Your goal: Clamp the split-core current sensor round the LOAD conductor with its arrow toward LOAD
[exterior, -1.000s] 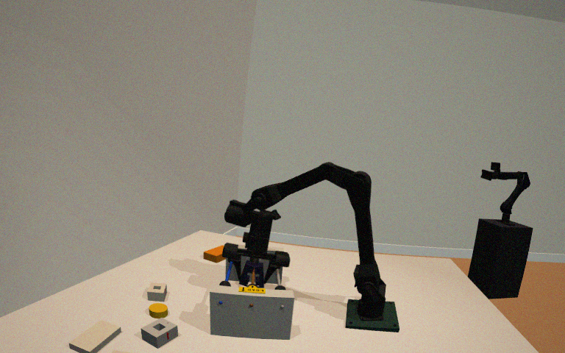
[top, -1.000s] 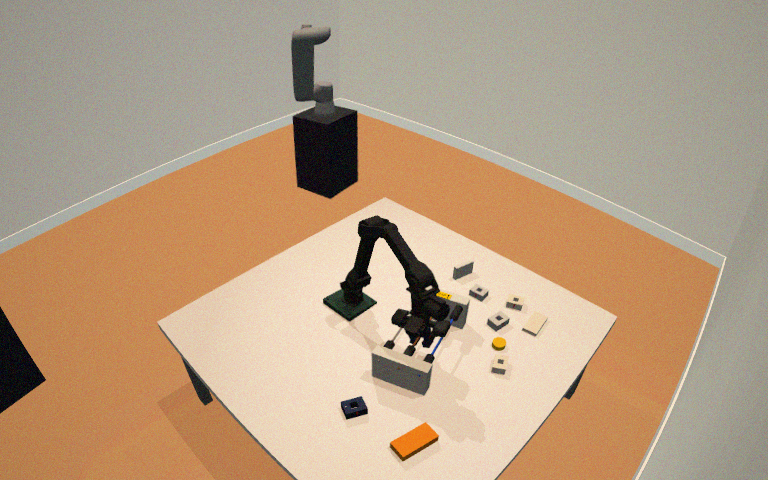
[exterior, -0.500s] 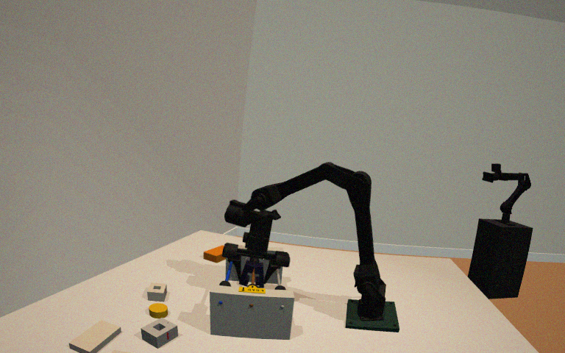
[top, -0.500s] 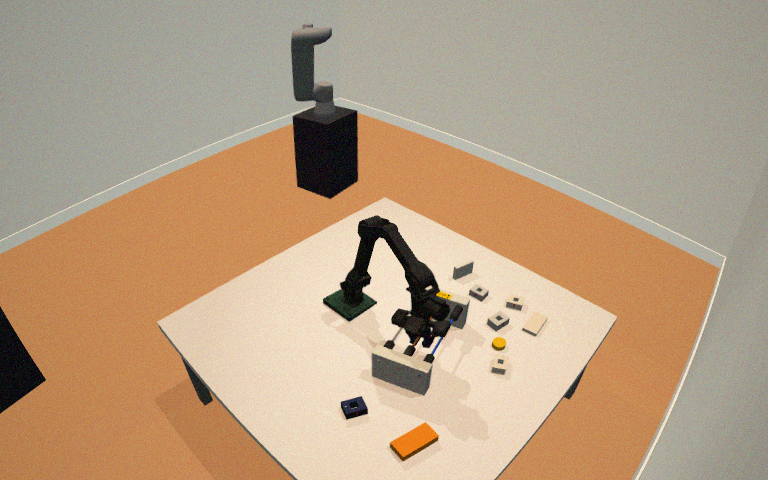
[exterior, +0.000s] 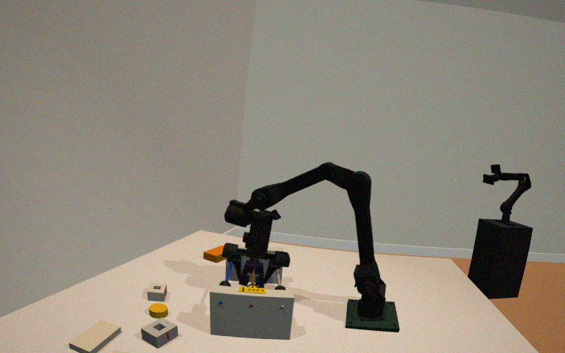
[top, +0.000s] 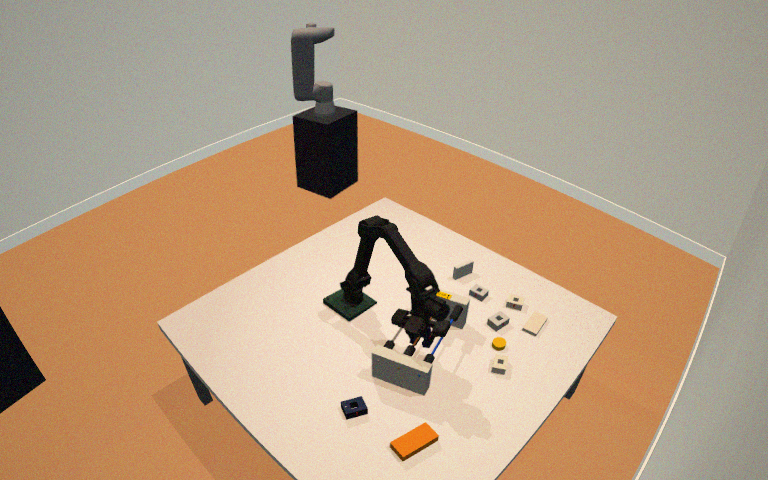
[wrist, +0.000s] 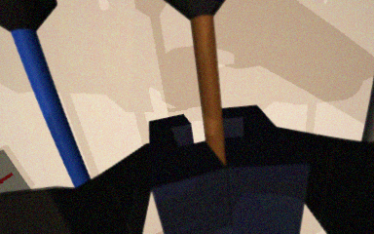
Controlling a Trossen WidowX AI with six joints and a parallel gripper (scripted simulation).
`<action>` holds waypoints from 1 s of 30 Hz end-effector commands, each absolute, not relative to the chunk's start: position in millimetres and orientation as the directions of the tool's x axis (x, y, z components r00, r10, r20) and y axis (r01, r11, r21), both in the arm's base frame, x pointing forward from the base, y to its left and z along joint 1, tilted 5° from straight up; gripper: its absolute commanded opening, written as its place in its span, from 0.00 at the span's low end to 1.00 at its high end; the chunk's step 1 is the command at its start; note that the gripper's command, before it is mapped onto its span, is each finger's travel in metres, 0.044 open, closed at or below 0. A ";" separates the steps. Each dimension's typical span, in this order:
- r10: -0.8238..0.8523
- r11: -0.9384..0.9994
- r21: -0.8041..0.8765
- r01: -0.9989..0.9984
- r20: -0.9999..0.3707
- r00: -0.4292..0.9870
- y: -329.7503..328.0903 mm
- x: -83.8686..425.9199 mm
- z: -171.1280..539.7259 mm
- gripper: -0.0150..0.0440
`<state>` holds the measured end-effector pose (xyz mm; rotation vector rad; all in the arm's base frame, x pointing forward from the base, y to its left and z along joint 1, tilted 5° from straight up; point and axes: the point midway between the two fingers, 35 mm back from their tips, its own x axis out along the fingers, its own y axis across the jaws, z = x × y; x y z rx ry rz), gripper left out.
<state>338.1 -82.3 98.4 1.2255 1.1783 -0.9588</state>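
Note:
The brown conductor (top: pixel 416 341) (exterior: pixel 253 276) (wrist: pixel 206 73) is the middle one of three, in line with the yellow LOAD marker (top: pixel 443 295) (exterior: pixel 251 290) on one end block. My gripper (top: pixel 426 338) (exterior: pixel 253 272) (wrist: pixel 206 140) is shut on the dark navy sensor (exterior: pixel 260 278) (wrist: pixel 273 195), from above. The sensor's two halves hang down either side of the brown conductor. Their lower ends stand apart with the conductor between them, so the sensor looks unlatched. The sensor's arrow cannot be made out, and the top view mostly hides the sensor behind the gripper.
The blue conductor (top: pixel 438 346) (exterior: pixel 228 272) (wrist: pixel 49 102) and white conductor (top: pixel 397 335) (exterior: pixel 279 274) flank the gripper, between end blocks (top: pixel 400 370) (exterior: pixel 251 318). A navy block (top: pixel 361 411), orange block (top: pixel 414 441), yellow disc (top: pixel 498 343), cream slab (top: pixel 534 323) and several grey holed blocks stand around.

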 end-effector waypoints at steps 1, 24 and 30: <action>0.064 0.128 0.176 0.976 -0.984 0.169 -82.3 338.0 98.7 0.25; 0.083 0.115 0.282 0.953 -0.958 0.273 -83.0 337.7 107.5 0.25; 0.090 0.110 0.332 0.937 -0.942 0.323 -83.2 337.2 112.1 0.25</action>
